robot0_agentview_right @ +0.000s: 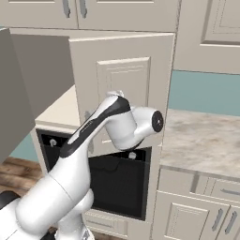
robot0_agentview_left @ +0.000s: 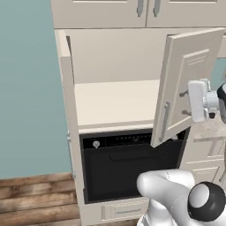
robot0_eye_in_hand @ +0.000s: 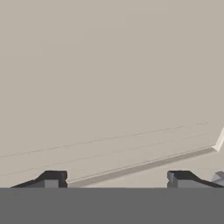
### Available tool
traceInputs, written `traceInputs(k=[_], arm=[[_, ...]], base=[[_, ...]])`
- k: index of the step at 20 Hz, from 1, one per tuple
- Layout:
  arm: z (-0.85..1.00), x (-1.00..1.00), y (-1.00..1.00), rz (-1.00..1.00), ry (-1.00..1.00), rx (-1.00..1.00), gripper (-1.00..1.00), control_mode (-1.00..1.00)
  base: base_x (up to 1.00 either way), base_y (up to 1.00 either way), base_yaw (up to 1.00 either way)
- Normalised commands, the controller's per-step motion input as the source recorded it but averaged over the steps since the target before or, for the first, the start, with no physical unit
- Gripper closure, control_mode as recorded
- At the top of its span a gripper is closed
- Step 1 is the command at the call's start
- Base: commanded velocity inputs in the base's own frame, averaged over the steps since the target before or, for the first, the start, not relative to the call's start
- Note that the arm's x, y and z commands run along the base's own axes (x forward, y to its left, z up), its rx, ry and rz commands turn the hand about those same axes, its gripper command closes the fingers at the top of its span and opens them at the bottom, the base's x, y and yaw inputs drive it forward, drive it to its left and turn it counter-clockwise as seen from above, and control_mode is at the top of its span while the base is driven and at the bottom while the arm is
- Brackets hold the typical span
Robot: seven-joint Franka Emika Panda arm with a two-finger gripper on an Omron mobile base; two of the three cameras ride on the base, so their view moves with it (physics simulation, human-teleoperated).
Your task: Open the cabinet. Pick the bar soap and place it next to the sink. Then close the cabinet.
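Presently the cabinet (robot0_agentview_left: pixel 114 101) stands with both doors swung out: its left door (robot0_agentview_left: pixel 67 110) is turned nearly edge-on in the left base view, and its right door (robot0_agentview_left: pixel 187 84) is partly open, grey bar handle (robot0_agentview_left: pixel 165 120) on its face. Its cream interior shelf shows bare. The hand (robot0_eye_in_hand: pixel 117 178) hangs close in front of the right door's panel, fingers (robot0_eye_in_hand: pixel 52 178) spread wide with nothing between them. Below the cabinet sits a black oven (robot0_agentview_left: pixel 128 165), and a marbled worktop (robot0_agentview_right: pixel 201 140) runs to the right.
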Motion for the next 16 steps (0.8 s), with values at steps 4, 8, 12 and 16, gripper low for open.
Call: traceInputs(k=[4,8,12,16], arm=[[0.00,0.62,0.29,0.00,0.00,-0.13,-1.00,-1.00],[0.00,0.52,0.25,0.00,0.00,-0.13,-1.00,-1.00],[0.00,0.40,0.15,-0.01,0.00,-0.13,-1.00,-1.00],[-0.03,0.34,0.12,-0.05,0.00,-0.14,-1.00,-1.00]], base=[[0.00,0.00,0.00],[0.00,0.00,0.00],[0.00,0.00,0.00],[0.00,0.00,0.00]])
